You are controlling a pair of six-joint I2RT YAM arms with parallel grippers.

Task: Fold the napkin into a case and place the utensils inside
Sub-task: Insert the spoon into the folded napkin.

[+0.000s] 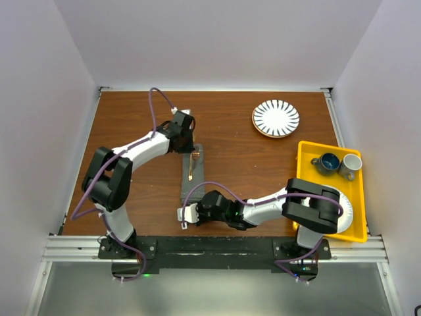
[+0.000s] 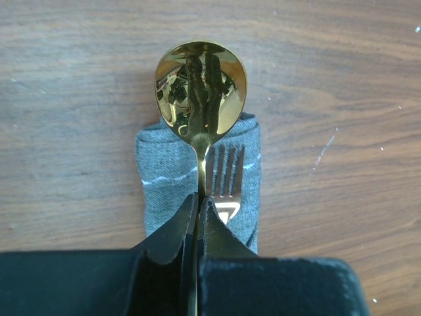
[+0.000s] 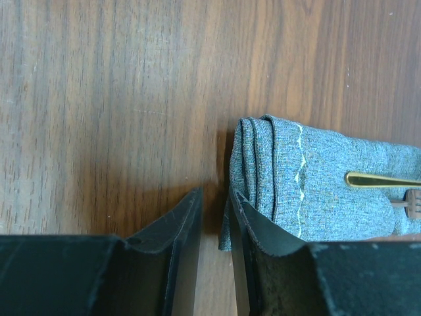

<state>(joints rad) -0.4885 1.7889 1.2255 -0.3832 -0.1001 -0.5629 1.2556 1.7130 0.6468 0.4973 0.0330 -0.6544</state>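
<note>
In the overhead view the left gripper covers the far end of the case, hiding the spoon's bowl there. A thin gold line and the fork's coppery head show along the top of the strip. The left wrist camera cuts off both handles behind its own black fingers. The right wrist camera shows one slim gold handle tip lying on the fabric, with a darker bit at the picture's edge that is too cut off to name. The right arm hides part of the yellow tray and a pale dish in it.

The case is a narrow flat strip of dark grey woven cloth on the brown wooden table. It lies lengthwise from near to far, left of centre. Its near end shows several stacked folds and a wavy pale stitched hem.

The spoon is polished gold, and its oval bowl juts past the far end of the case, mirroring the gripper. The fork lies just beside the spoon's neck, its tines on the cloth.

The left gripper is clenched on the spoon's thin neck. The right gripper sits at the near end with its fingers slightly parted. One finger touches the folds, a thin cloth edge sits in the gap, and nothing is clamped.

A striped plate sits far right. A dark blue cup and a grey mug stand in the tray.
</note>
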